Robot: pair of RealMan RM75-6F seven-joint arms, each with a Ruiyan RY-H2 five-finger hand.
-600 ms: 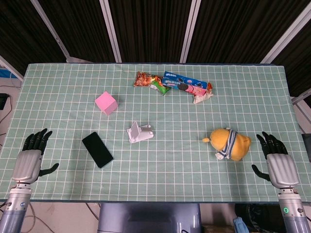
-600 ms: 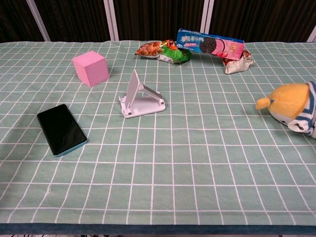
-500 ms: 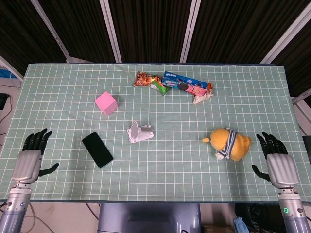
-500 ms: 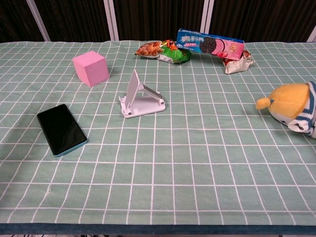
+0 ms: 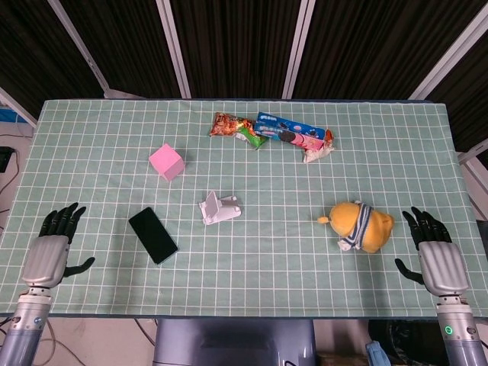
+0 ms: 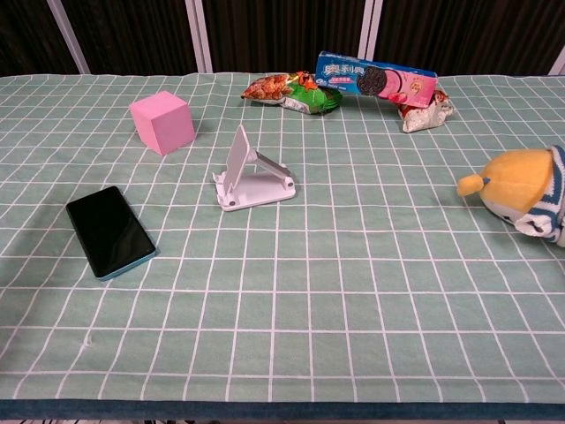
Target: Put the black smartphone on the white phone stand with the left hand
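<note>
The black smartphone lies flat, screen up, on the green checked cloth, left of centre. The white phone stand sits to its right with its back plate raised and nothing on it. My left hand is held open in the air near the table's front left edge, well left of the phone, with its fingers spread. My right hand is held open in the air at the front right edge. Neither hand shows in the chest view.
A pink cube stands behind the phone. Snack packets and a blue cookie box lie at the back centre. A yellow plush toy lies near my right hand.
My left hand has barely moved. Nothing else has moved.
</note>
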